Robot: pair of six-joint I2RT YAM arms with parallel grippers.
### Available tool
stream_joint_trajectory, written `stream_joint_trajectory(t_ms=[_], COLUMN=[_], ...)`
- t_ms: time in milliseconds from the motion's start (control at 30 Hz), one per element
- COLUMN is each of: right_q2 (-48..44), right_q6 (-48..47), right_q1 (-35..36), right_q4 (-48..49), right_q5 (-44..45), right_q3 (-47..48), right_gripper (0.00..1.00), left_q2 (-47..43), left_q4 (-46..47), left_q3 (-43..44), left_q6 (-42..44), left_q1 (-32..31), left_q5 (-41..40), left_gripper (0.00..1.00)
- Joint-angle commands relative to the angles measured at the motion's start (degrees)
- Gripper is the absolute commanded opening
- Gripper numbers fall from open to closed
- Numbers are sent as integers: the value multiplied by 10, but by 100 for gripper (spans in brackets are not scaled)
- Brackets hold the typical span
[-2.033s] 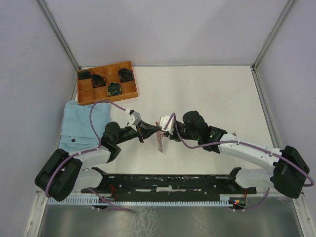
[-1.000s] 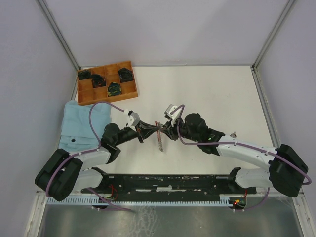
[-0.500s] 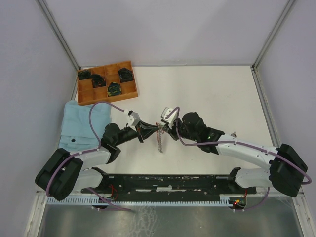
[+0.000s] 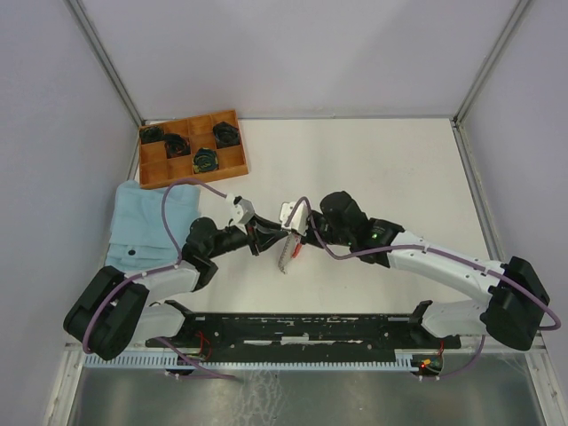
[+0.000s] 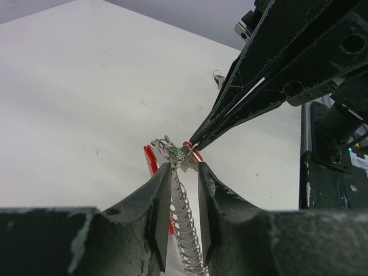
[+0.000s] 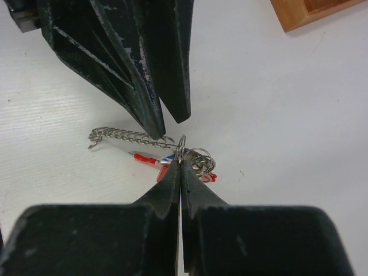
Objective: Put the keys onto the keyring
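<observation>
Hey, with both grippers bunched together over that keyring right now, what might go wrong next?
1. The right gripper pinches the keyring only at its very tips, so the thin wire may slip out.
2. The left gripper stands open with the chain just beyond its fingertips. Closing or lifting might snag the chain rather than the ring.
3. The two grippers' tips nearly meet, so even a small move risks a collision.
</observation>
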Motion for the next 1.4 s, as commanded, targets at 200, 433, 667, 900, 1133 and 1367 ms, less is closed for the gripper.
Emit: stream_joint_trajectory(t_ms=[200, 433, 667, 900, 1133, 1367], right_q2=[5, 4, -3, -1, 0, 7], right_q6=[-98, -118, -128, -133, -134, -135], right_q1=[2, 1, 2, 2, 2, 2], right_q4=[-53, -77, -94, -103, -106, -110], right_q5=[-59, -64, -70, -82, -94, -104], right_q3=[38, 55, 67, 73, 78, 85], right_gripper=[1, 1, 1, 1, 1, 1], left_q2=[3, 6, 16, 17, 24, 41], left_q4=[-62, -62, -103, -108, -107, -108], left_q3=[34, 34, 60, 66, 66, 80], left_q6=[129, 220, 289, 292, 297, 285], left_q1=[6, 8, 8, 8, 8, 7], left_q5=[66, 117, 164, 158, 164, 186], left_gripper=[34, 34, 34, 34, 34, 33])
